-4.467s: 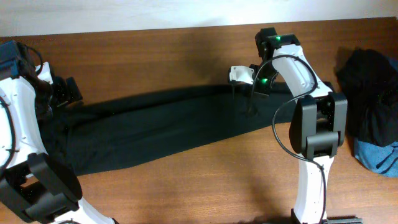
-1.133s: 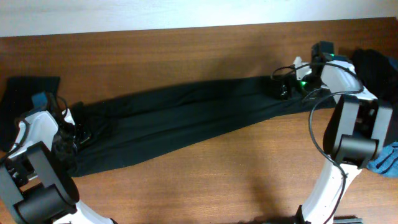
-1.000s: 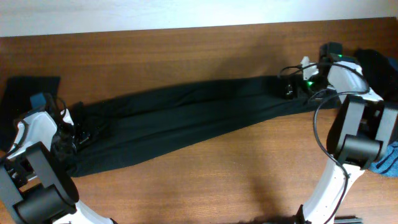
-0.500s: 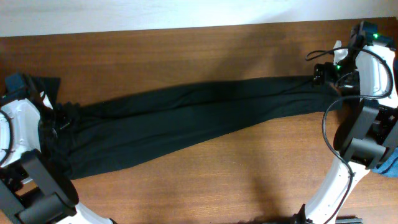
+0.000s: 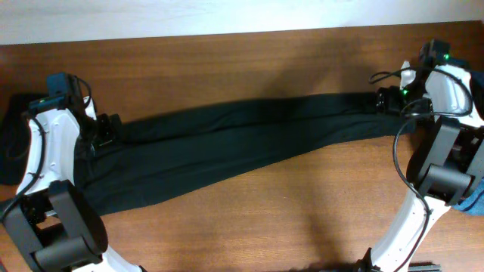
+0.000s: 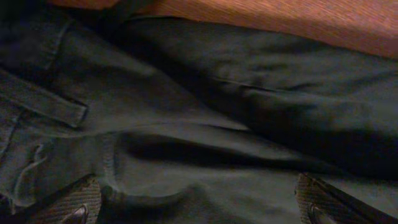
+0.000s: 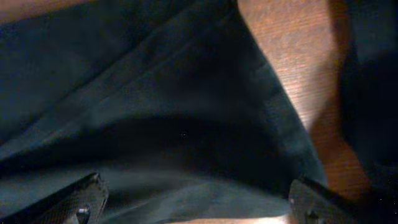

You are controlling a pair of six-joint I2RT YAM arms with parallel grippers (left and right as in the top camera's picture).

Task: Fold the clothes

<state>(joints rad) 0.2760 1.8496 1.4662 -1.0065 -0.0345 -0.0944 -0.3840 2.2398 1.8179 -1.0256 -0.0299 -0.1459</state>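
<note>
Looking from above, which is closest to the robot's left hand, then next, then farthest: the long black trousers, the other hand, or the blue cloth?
Starting from the left hand:
1. black trousers: right under it, stretching across the table.
2. right hand: far across, at the trousers' other end.
3. blue cloth: at the right edge, low down.

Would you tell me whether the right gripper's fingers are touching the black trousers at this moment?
Cannot tell: the right wrist view shows the open fingers astride the black trousers, with neither contact nor gap plain.
</note>
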